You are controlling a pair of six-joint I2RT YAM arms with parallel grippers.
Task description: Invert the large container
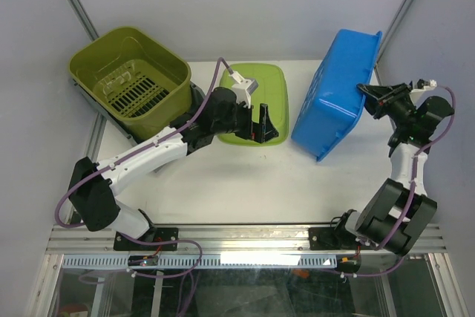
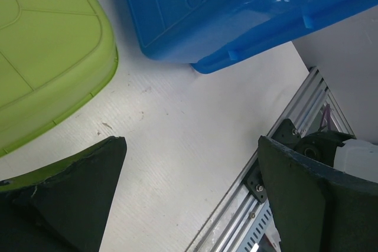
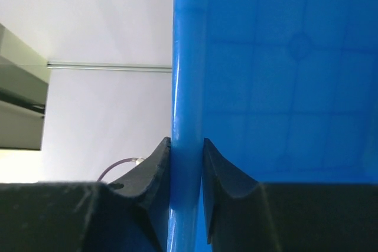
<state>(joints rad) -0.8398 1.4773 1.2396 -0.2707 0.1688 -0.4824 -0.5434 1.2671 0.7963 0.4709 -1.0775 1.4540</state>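
The table (image 1: 245, 183) lies white beneath the bin, with the arm bases along its near edge.

The right gripper (image 1: 365, 99) is at the bin's right side, about halfway up. The right wrist view shows it clenched on the bin's rim: the gripper (image 3: 187, 146) has one dark finger (image 3: 155, 163) pressed against each face of the rim, with no gap showing.

The left gripper (image 1: 266, 125) hangs left of the bin and clear of it. In the left wrist view the gripper (image 2: 192, 146) is released, its jaws spread wide with bare table (image 2: 177, 116) between them and nothing held.

The bin (image 1: 334, 94), large and blue, is tipped up on its side at the right of the table. Its near lower edge rests on the table, its underside faces left and up, and its open mouth faces right. The left wrist view shows the underside of the bin (image 2: 236, 10); the right wrist view shows its wall (image 3: 283, 75).

A lime lid (image 1: 252, 94) lies flat just left of the bin, apart from it; the left wrist view shows a strip of table between the lid (image 2: 41, 45) and the bin.

An olive basket (image 1: 163, 72) sits far left of the bin, mouth up.
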